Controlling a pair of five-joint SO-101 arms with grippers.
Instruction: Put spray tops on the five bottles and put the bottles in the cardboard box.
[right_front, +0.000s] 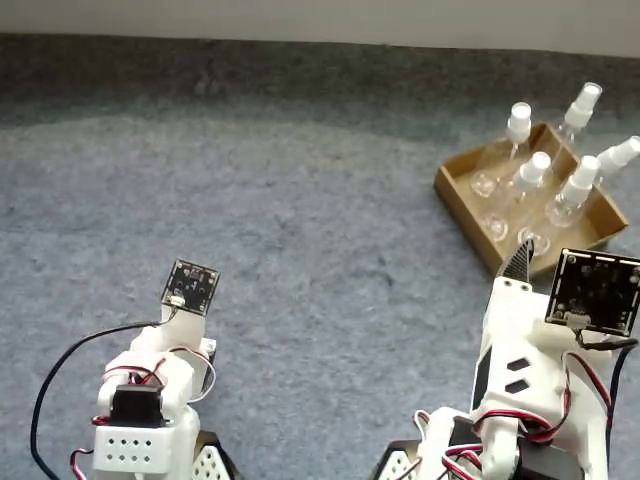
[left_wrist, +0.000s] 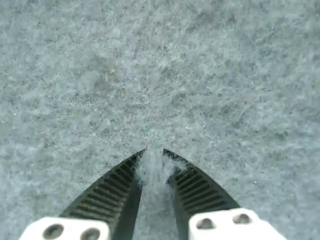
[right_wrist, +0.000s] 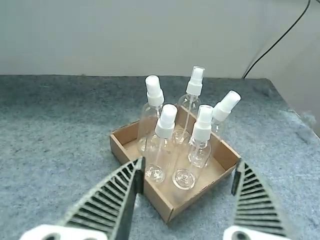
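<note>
Several clear bottles (right_wrist: 161, 145) with white spray tops (right_wrist: 165, 120) stand upright inside the shallow cardboard box (right_wrist: 150, 197). In the high view the box (right_front: 462, 208) sits at the far right of the grey felt, with the bottles (right_front: 520, 185) packed in it. My right gripper (right_wrist: 189, 167) is open and empty, hanging just in front of the box's near corner; one of its black fingers (right_front: 518, 262) shows there from above. My left gripper (left_wrist: 154, 152) is shut on nothing, low over bare felt at the near left.
Grey felt (right_front: 300, 220) covers the table from the left arm (right_front: 150, 390) across to the box. A pale wall (right_wrist: 125, 35) rises behind the table's far edge. A black cable (right_wrist: 280, 35) runs up the wall beyond the box.
</note>
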